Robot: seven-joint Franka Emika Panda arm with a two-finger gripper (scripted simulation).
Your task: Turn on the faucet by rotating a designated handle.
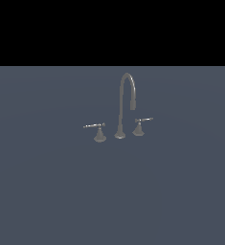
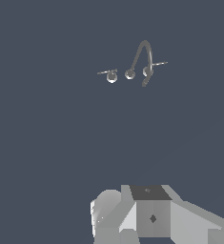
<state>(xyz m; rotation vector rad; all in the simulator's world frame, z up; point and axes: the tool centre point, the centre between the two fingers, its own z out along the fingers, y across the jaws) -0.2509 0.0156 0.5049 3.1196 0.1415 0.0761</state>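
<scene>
The small grey faucet (image 1: 121, 107) stands on the dark floor with a tall gooseneck spout (image 1: 127, 81) between two lever handles. The handle (image 1: 95, 126) with the longer thin bar sits on its cone base at the exterior view's left of the spout. The shorter lever (image 1: 142, 120) is on the exterior view's right. My arm does not show in the exterior view. In the wrist view the faucet (image 2: 132, 66) and the handle (image 2: 107, 72) look small and far off. Grey blocks of my gripper (image 2: 151, 212) fill that picture's edge, well apart from the faucet. Its fingertips are not distinguishable.
A plain dark blue-grey floor (image 1: 47, 191) surrounds the faucet on all sides. Beyond its far edge the exterior view is black.
</scene>
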